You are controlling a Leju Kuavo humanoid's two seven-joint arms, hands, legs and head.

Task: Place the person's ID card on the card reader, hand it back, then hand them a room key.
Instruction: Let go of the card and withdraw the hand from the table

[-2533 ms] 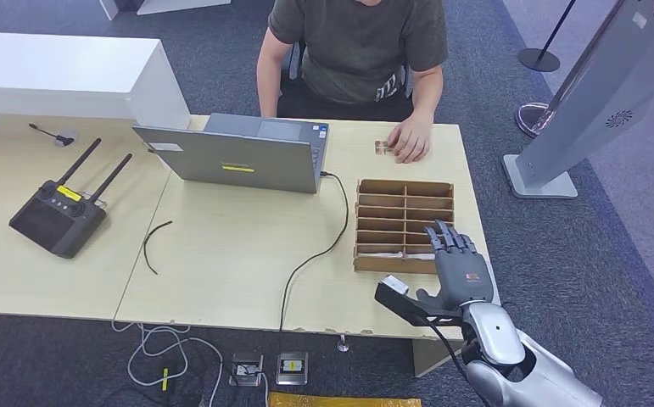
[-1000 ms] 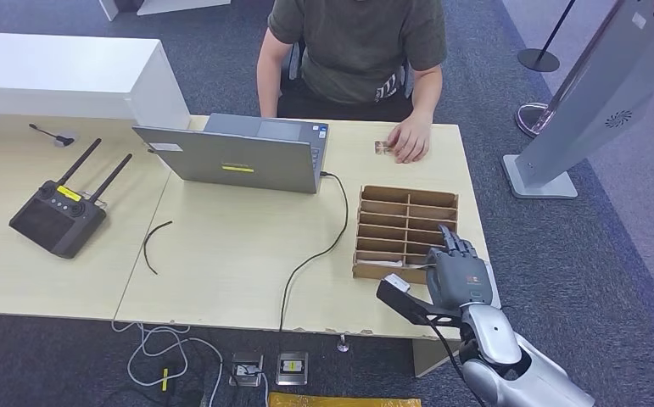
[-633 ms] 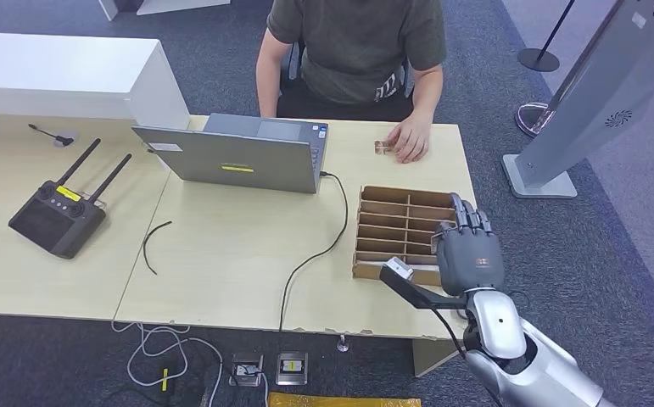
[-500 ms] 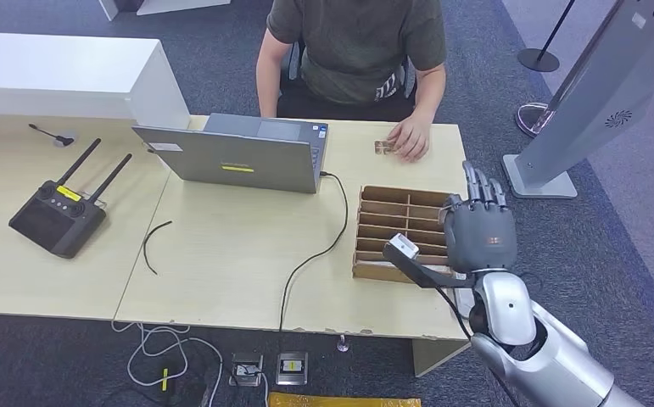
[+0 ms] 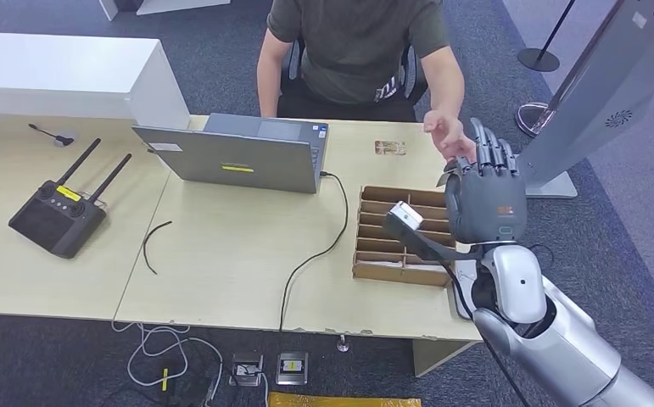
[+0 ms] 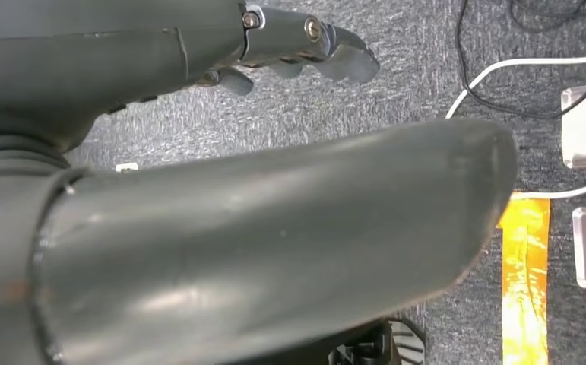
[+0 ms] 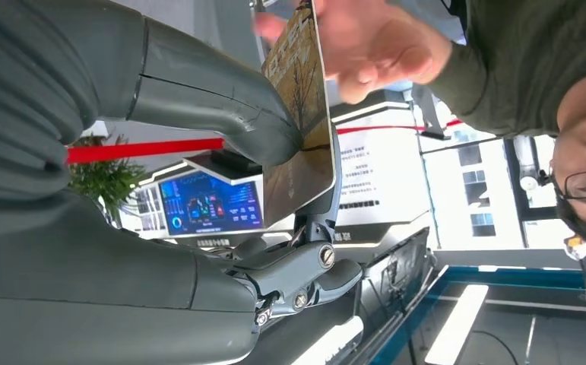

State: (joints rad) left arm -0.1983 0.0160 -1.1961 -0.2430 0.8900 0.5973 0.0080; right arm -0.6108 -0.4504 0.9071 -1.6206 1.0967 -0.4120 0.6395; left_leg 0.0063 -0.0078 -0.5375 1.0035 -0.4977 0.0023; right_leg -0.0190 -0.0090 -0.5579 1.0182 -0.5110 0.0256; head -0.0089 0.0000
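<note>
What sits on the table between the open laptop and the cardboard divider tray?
In the head view, a black cable runs from the grey laptop across the bare wooden table and off its front edge, passing left of the brown cardboard divider tray.

No text can be read

The head view looks down from high over the tabletop's [image 5: 221, 246] near edge toward the seated person [image 5: 353, 51]. The right wrist view sits close behind its hand [image 7: 122, 190], sharing that person. The left wrist view faces the floor [image 6: 396, 99].
</note>
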